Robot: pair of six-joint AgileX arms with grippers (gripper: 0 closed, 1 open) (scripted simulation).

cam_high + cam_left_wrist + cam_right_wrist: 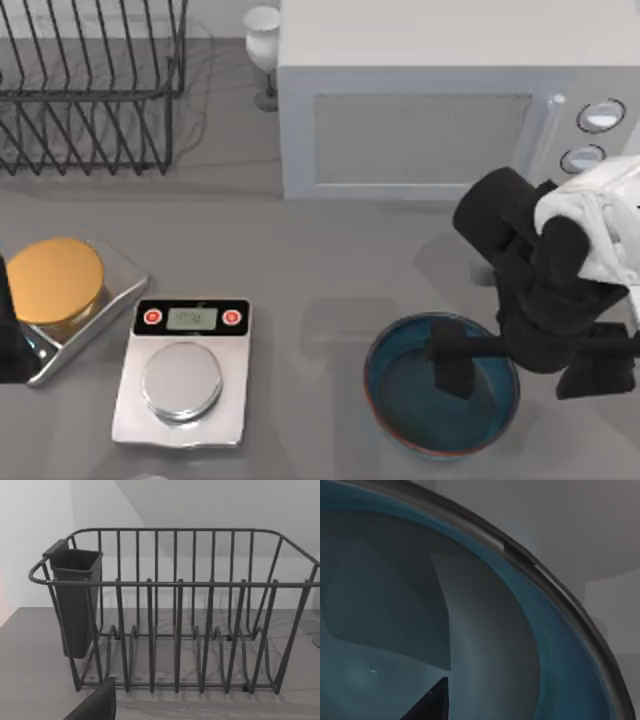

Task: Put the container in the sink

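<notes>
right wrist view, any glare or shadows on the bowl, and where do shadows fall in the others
Right wrist view: a thin bright glint on the bowl rim, broad dark shadows across its teal inside. Top view: the right gripper shades the bowl. Left wrist view: the dish rack casts faint striped shadows on the counter.

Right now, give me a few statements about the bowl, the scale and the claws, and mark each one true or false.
1. The right claw is at the teal bowl, with one finger over its inside. True.
2. The kitchen scale has the orange-lidded jar on its platform. False: the orange-lidded jar sits on a separate clear tray to the scale's left; the platform is bare.
3. The bowl is to the right of the scale in the top view. True.
4. The dish rack holds plates. False: its slots are bare, with a dark cutlery cup hung at one end.
5. The microwave stands behind the bowl. True.
</notes>
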